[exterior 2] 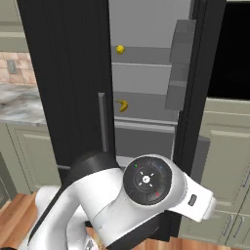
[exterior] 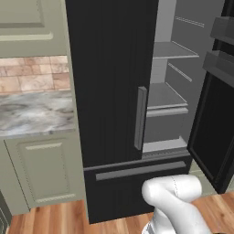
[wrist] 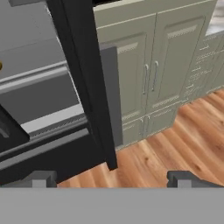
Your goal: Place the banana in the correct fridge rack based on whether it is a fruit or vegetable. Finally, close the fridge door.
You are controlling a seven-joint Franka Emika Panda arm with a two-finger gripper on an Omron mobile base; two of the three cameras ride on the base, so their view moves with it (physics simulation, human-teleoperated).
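The banana [exterior 2: 122, 105], small, curved and yellow, lies on the fridge rack [exterior 2: 146, 125], a pale-grey shelf with a thick lighter front lip [exterior: 167, 110], in the open right half of the fridge. My gripper [wrist: 113, 179] is open with nothing between its fingertips [wrist: 41, 178]. It sits in front of the fridge, apart from the banana. In the hand view it looks past the black edge of the open fridge door [wrist: 83, 87] toward cabinets and floor.
A small round yellow fruit [exterior 2: 120, 49] rests on the shelf above. The open right door [exterior: 215, 114] carries grey bins [exterior 2: 180, 63]. The left door [exterior: 109, 82] is shut, with a drawer [exterior: 137, 171] below. A marble counter [exterior: 36, 112] stands left and pale cabinets [wrist: 162, 70] right.
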